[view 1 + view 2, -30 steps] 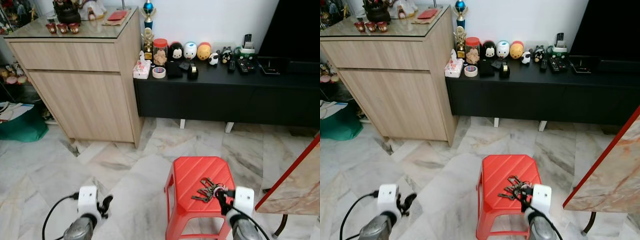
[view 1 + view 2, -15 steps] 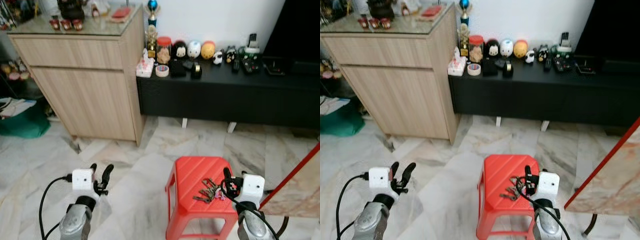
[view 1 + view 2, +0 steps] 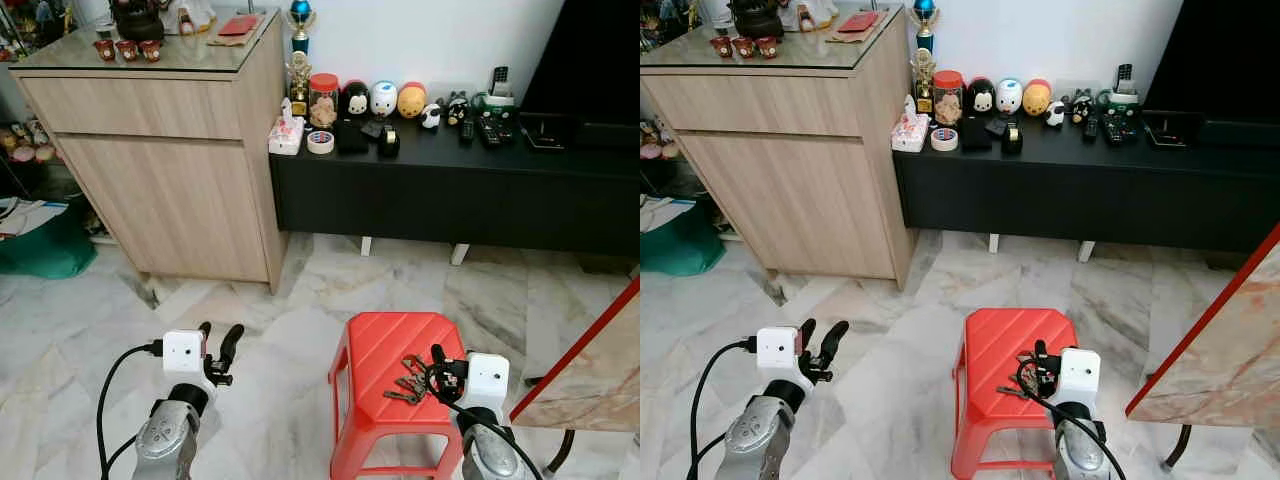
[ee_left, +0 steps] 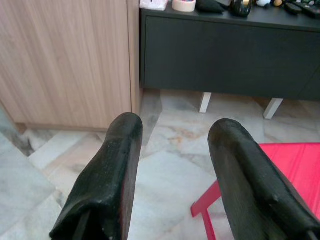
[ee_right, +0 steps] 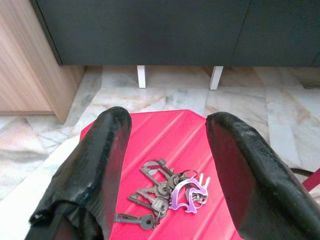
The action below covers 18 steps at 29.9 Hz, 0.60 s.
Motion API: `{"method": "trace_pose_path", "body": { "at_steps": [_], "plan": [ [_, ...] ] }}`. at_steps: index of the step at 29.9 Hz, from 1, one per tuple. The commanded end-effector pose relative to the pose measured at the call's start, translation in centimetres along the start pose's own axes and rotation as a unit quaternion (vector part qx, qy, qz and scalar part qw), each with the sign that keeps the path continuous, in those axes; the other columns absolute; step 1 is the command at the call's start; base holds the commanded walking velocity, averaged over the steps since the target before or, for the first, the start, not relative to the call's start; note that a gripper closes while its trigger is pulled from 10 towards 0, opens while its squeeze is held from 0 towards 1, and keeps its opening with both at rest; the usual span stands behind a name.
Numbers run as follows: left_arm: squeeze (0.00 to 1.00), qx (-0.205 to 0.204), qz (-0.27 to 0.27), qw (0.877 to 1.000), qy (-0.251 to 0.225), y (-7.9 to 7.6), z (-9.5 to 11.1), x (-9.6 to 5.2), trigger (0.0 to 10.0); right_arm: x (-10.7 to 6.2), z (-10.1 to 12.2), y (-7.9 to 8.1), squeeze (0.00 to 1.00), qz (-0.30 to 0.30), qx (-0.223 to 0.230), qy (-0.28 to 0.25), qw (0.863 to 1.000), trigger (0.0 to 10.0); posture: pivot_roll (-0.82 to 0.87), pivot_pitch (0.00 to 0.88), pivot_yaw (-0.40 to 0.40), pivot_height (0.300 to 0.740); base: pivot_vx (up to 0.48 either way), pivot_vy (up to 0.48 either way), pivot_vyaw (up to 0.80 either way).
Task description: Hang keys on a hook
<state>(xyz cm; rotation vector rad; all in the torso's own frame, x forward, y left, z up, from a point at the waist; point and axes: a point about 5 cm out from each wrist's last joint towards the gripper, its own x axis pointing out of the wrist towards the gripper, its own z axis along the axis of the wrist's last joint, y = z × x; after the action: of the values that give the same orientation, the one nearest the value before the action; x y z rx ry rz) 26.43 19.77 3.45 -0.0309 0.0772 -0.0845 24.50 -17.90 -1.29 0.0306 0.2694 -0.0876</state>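
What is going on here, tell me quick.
The robot stands over a red stool on which a bunch of keys lies. Its right gripper is open and poised above the keys, not touching them yet. The left gripper is also open, held over the marble floor beside the stool, holding nothing.
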Motion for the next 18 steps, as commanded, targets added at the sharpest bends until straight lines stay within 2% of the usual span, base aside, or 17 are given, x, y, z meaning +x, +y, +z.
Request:
{"method": "trace_pose_path", "body": {
  "at_steps": [1, 3, 18],
  "plan": [
    [0.00, 0.004, -0.001, 1.000, 0.002, 0.04, 0.15, -0.05, 10.0, -0.10, -0.35, 0.07, 0.00, 0.002, -0.004, 0.012, 1.000, 10.0, -0.01, 0.010, -0.011, 0.705, 0.000, 0.000, 0.00],
    [0.00, 0.004, -0.002, 1.000, 0.012, 0.12, 0.00, -0.18, 10.0, -0.21, -0.69, 0.05, 0.00, 0.003, -0.006, 0.022, 1.000, 10.0, 0.00, 0.011, -0.009, 0.691, 0.000, 0.000, 0.00],
    [0.00, 0.006, -0.014, 0.999, 0.031, -0.03, -0.44, -0.35, 10.0, -0.18, -1.20, 0.31, 0.00, 0.011, -0.006, 0.045, 0.999, 10.0, 0.00, 0.012, -0.004, 0.686, 0.000, 0.000, 0.00]
  ]
}}
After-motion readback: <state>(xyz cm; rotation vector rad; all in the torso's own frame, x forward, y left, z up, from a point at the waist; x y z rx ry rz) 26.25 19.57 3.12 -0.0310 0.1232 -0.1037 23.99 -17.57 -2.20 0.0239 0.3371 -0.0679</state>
